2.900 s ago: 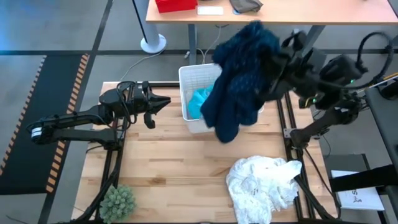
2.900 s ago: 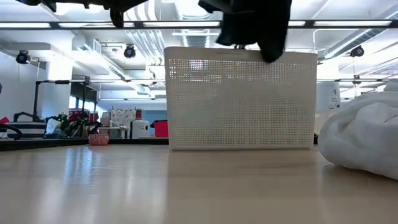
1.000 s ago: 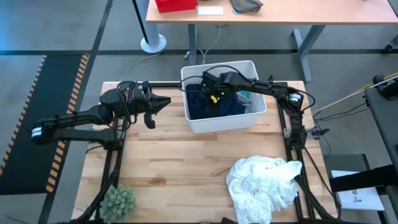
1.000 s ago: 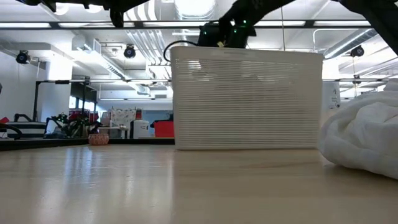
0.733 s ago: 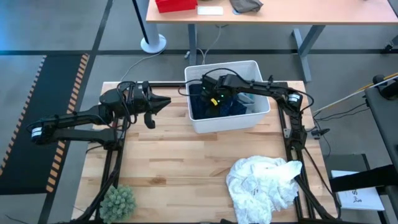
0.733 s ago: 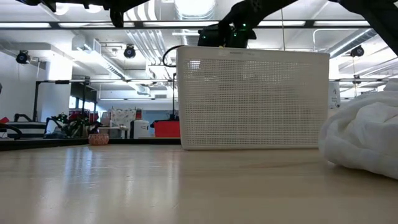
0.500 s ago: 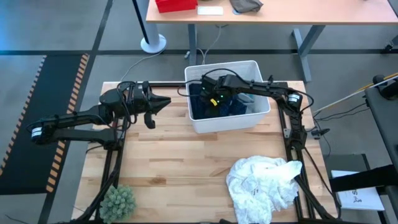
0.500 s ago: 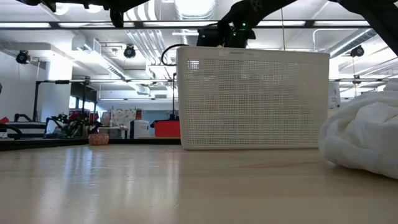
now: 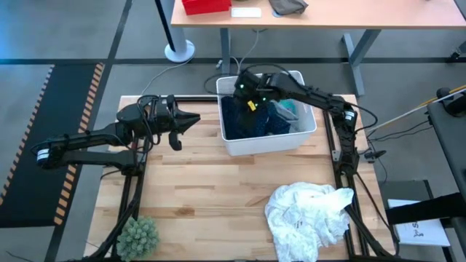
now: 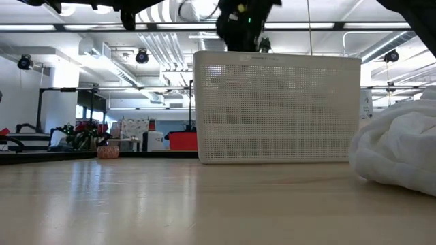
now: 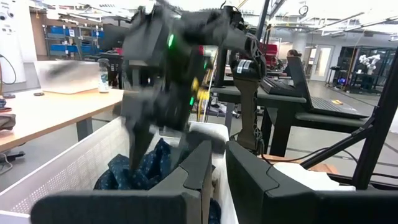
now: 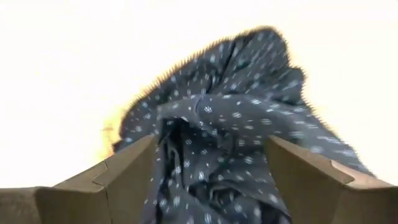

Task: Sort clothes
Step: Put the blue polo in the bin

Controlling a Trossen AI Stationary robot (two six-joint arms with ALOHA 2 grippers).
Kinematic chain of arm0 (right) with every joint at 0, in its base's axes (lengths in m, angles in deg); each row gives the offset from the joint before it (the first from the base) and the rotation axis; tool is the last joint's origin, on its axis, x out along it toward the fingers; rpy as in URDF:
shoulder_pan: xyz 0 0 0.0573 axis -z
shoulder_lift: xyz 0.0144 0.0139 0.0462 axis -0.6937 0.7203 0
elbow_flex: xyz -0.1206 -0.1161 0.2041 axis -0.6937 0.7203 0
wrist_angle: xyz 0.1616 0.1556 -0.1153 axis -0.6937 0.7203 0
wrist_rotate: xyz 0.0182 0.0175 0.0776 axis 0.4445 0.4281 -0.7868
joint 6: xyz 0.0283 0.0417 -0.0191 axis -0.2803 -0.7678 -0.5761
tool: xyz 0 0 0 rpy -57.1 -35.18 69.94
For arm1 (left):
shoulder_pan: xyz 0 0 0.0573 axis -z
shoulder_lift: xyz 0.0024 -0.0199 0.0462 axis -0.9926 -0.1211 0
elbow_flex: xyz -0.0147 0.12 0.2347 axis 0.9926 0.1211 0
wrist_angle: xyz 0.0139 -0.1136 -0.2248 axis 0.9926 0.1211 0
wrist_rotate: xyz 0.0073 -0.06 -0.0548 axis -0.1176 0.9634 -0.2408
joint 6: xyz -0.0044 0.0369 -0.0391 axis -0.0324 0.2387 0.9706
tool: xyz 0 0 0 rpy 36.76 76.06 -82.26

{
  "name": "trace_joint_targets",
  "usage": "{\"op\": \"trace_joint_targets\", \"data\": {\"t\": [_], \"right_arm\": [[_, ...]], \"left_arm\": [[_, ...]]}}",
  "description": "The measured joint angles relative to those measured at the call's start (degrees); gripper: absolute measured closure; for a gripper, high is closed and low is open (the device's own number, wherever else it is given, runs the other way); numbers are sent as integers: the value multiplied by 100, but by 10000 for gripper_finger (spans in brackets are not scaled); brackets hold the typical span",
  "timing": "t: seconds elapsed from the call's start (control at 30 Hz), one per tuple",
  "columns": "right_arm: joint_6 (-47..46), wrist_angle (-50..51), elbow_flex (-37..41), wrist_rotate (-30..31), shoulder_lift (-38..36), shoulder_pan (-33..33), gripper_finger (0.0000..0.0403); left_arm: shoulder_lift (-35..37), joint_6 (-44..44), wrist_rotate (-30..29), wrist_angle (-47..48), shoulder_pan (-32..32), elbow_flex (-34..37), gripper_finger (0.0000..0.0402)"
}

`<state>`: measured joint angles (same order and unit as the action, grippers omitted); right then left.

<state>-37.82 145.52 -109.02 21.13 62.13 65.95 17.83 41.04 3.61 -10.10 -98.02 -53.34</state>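
Lying in the bin (image 9: 306, 135), navy patterned garment (image 12: 236, 143) sits below the wide-open right end effector (image 9: 246, 93).

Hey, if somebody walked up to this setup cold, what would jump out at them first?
Probably the white bin at the table's far edge, with the navy patterned garment heaped inside and the right gripper open just above it. Next, the large white garment crumpled at the near right, and the green spiky plant at the near left corner.
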Motion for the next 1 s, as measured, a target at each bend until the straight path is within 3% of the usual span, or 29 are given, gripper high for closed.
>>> {"op": "trace_joint_targets", "data": {"t": [0.23, 0.4, 0.63, 1.0], "right_arm": [[127, 1675, -1586, 35, -11, -16, 144], [214, 1946, -1243, 347, -636, 12, 223], [80, 1271, 116, 353, -1235, 110, 385], [-427, -1469, 3409, 296, -1456, 393, 400]], "left_arm": [[-1, 0, 0, 19, 0, 0, 365], [0, 8, -29, 142, 0, 0, 365], [0, 11, -151, 138, 0, 0, 365], [32, 14, -151, 191, 0, 0, 365]]}}
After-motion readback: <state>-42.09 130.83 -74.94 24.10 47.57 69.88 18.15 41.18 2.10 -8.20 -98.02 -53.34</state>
